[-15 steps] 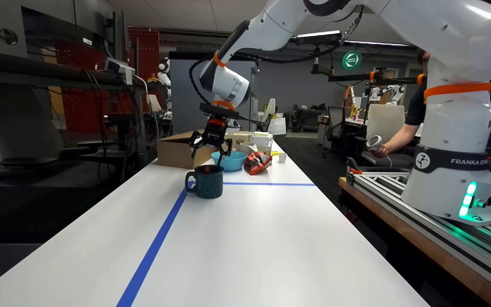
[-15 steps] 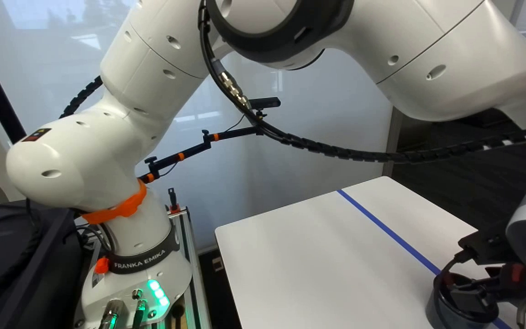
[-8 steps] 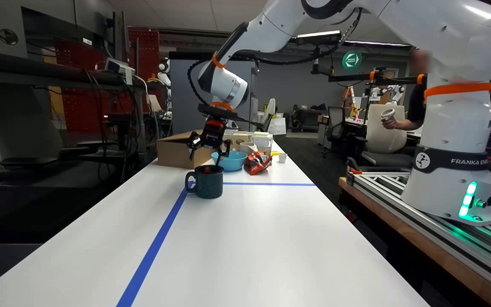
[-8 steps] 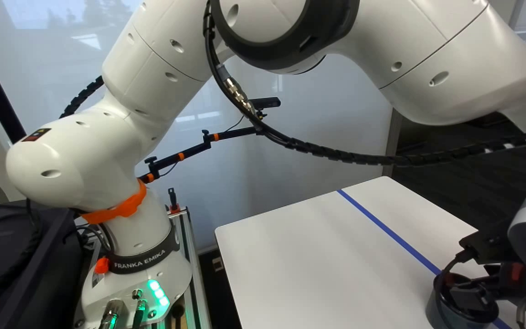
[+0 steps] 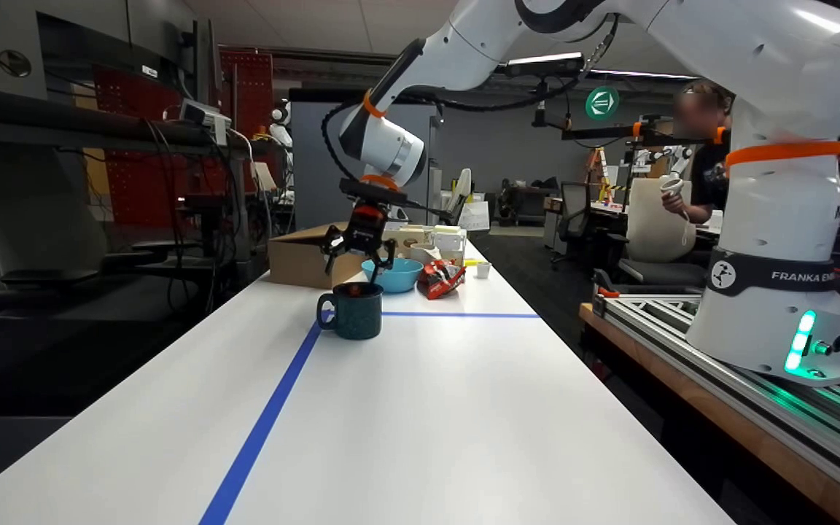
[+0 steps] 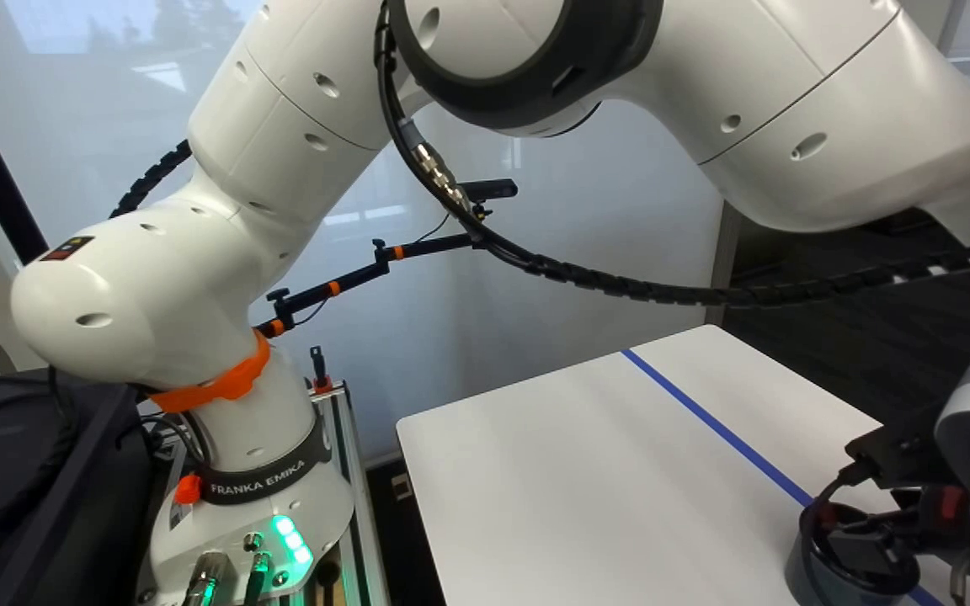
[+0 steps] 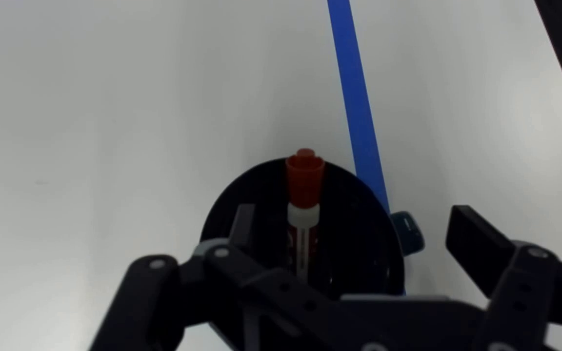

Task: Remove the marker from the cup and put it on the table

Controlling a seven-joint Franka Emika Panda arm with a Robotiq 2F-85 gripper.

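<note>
A: How is the arm point(image 5: 456, 55) posed?
B: It reaches from its base point(image 5: 763, 321), at the right in an exterior view, out over the table point(image 5: 449, 423), then bends downward at the wrist point(image 5: 391, 149). The gripper point(image 5: 358, 267) hangs tilted just above the cup point(image 5: 359, 313).
A: And its fingers point(image 7: 478, 243)?
B: Spread wide, released. In the wrist view one covers part of the cup's opening; the other stands right of the handle point(image 7: 407, 234). Whether a tip dips inside, I can't tell.
A: Where's the marker point(image 7: 304, 214)?
B: In the cup, red cap point(image 7: 305, 183) uppermost. In the wrist view it shows between the fingers, closer to the left one.
A: How much room?
B: In an exterior view the cup stands upright, nearer the table's left edge than its right, and white tabletop stretches from it to the near end. The blue stripe point(image 7: 359, 112) meets it beside the handle.
A: Anything in the way?
B: Beyond the cup, on the far part of the table: a cardboard box point(image 5: 307, 264) on the left, a blue bowl point(image 5: 395, 278) right of it, a red packet point(image 5: 440, 279) right of the bowl, pale items point(image 5: 448, 239) farther back.
A: And off the table?
B: A person point(image 5: 710, 175) on the right, partly hidden behind the arm, holding a white handheld device point(image 5: 671, 187).
</note>
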